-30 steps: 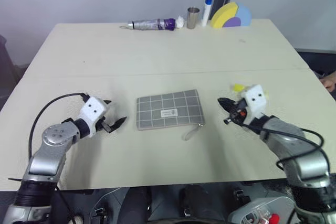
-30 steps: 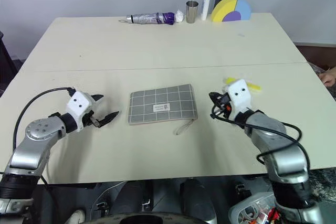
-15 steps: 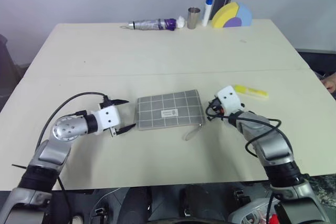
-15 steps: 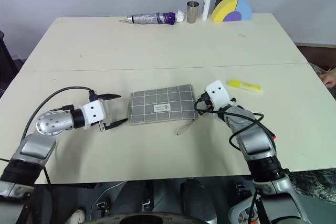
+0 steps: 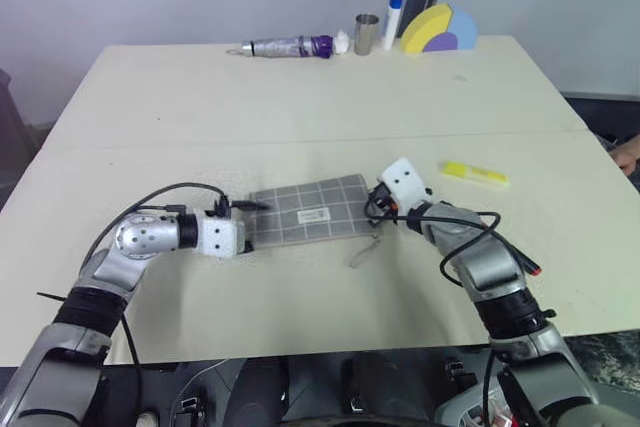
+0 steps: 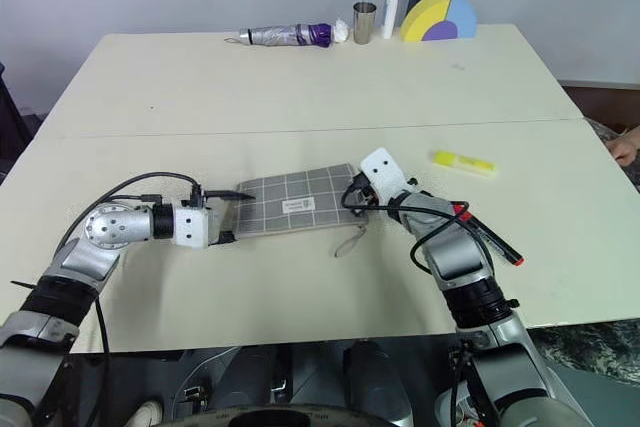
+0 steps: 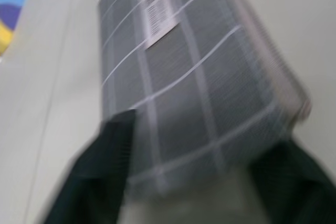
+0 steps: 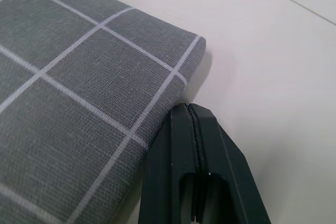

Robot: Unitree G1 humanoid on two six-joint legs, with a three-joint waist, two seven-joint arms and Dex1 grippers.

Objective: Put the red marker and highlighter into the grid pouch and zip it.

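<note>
The grid pouch (image 5: pixel 312 212) lies near the table's (image 5: pixel 300 97) middle; the left gripper (image 5: pixel 243 224) straddles its left end, fingers apart; the right gripper (image 8: pixel 191 129), fingers pressed together, touches its right edge; the highlighter (image 5: pixel 475 174) and the red marker (image 6: pixel 487 235) lie toward the right edge

The cream table (image 5: pixel 300 97) carries the grid pouch (image 5: pixel 310 209), highlighter (image 5: pixel 475 174) and red marker (image 6: pixel 490 237).

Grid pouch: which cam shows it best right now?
The right eye view: the whole grid pouch lies flat, label up, with the left gripper at one end and the right gripper at the other. The left wrist view is blurred; the right wrist view has just one corner.
</note>
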